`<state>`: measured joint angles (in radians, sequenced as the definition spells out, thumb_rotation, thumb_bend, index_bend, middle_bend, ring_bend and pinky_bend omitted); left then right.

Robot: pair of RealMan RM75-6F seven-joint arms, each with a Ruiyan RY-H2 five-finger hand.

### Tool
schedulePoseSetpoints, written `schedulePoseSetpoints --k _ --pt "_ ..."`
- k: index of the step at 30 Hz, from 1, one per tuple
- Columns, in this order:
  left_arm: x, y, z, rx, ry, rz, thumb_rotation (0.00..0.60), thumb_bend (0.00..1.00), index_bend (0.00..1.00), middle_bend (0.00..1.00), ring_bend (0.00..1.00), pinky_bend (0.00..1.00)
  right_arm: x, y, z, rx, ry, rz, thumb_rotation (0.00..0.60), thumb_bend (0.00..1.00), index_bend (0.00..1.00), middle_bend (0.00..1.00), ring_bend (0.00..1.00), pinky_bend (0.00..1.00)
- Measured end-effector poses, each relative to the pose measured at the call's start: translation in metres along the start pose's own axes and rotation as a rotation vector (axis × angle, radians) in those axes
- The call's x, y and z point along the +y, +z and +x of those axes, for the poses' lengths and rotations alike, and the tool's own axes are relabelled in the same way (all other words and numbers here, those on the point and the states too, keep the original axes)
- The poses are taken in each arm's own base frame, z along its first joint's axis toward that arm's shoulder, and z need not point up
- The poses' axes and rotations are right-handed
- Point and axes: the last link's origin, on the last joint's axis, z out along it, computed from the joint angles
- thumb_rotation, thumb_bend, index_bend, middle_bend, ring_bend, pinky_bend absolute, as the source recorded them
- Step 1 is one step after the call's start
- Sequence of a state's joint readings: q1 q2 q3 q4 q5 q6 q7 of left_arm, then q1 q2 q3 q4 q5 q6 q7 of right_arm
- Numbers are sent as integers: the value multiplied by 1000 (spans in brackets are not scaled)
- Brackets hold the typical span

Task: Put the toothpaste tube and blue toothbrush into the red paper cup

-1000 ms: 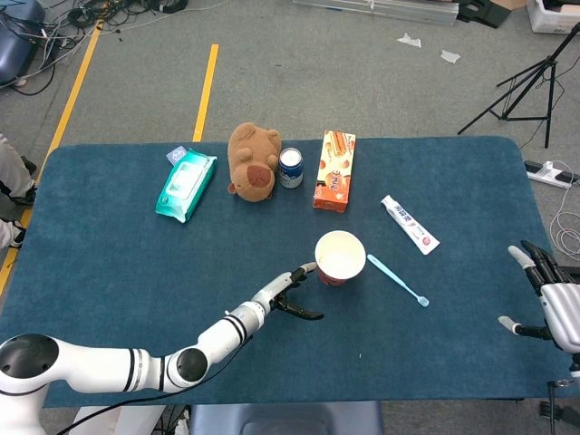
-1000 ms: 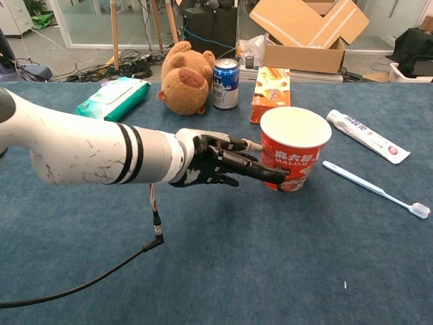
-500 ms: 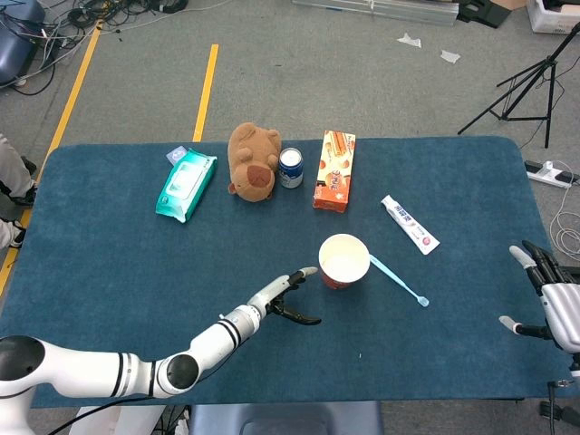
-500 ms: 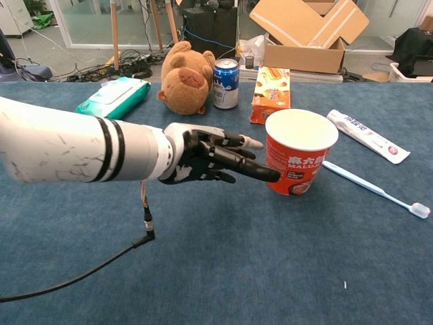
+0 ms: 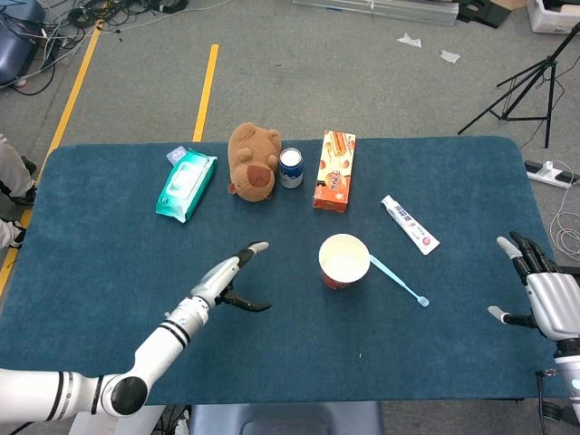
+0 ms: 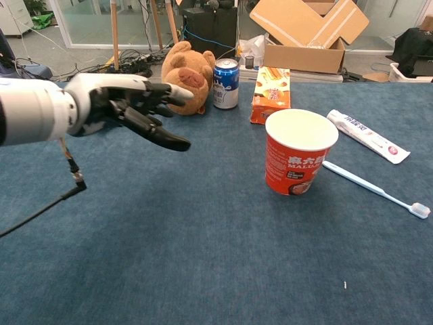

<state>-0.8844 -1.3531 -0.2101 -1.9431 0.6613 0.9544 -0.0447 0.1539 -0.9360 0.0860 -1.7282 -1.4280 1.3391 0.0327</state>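
Observation:
The red paper cup point(image 5: 343, 262) point(image 6: 297, 159) stands upright near the table's middle. The blue toothbrush point(image 5: 397, 279) point(image 6: 373, 188) lies flat just right of it, one end close to the cup. Further right and back lies the white toothpaste tube point(image 5: 410, 224) point(image 6: 367, 136). My left hand point(image 5: 231, 281) point(image 6: 132, 107) hovers open to the left of the cup, well apart from it, fingers spread and holding nothing. My right hand point(image 5: 535, 288) is open at the table's right edge, away from the tube and brush; the chest view does not show it.
Along the back stand a green wipes pack point(image 5: 186, 184), a brown plush toy point(image 5: 252, 160), a blue can point(image 5: 291, 167) and an orange snack box point(image 5: 334, 169). A black cable point(image 6: 40, 206) hangs from my left arm. Cardboard boxes point(image 6: 308, 34) sit beyond the table.
My left hand has drawn back from beside the cup to the left and lifted. The cup shifted slightly right earlier and now stands still. The right hand moved a little forward.

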Motion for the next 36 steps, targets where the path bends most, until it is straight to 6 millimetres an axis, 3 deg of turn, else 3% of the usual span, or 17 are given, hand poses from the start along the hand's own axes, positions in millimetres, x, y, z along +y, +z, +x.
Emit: schedulePoseSetpoints --k 5,11,16,21,26,30,36 --pt "-20 -22 24 72 98 15 600 0 0 18 0 0 -11 11 -3 5 -6 -4 600 0 25 1 0 257" --pt "-44 -48 42 156 258 14 600 0 0 18 0 0 -26 29 -10 25 -12 -7 600 0 84 71 12 458" --pt "-74 -73 59 228 344 52 600 0 0 18 0 0 -34 44 -18 40 -6 -25 600 0 110 96 36 482" --pt "-98 -89 76 286 451 74 600 0 0 18 0 0 -37 59 -27 19 -50 -68 600 0 110 86 34 378" --pt "-118 -105 87 349 552 97 600 0 0 18 0 0 -44 76 -38 -7 -87 -106 600 0 88 15 0 280" --pt "-131 -115 93 376 591 111 600 0 0 17 0 0 -55 93 -49 -6 -87 -132 600 0 0 0 0 235" --pt "-144 -128 100 396 584 127 600 0 0 17 0 0 -71 120 -61 28 -70 -157 600 0 0 0 0 222"
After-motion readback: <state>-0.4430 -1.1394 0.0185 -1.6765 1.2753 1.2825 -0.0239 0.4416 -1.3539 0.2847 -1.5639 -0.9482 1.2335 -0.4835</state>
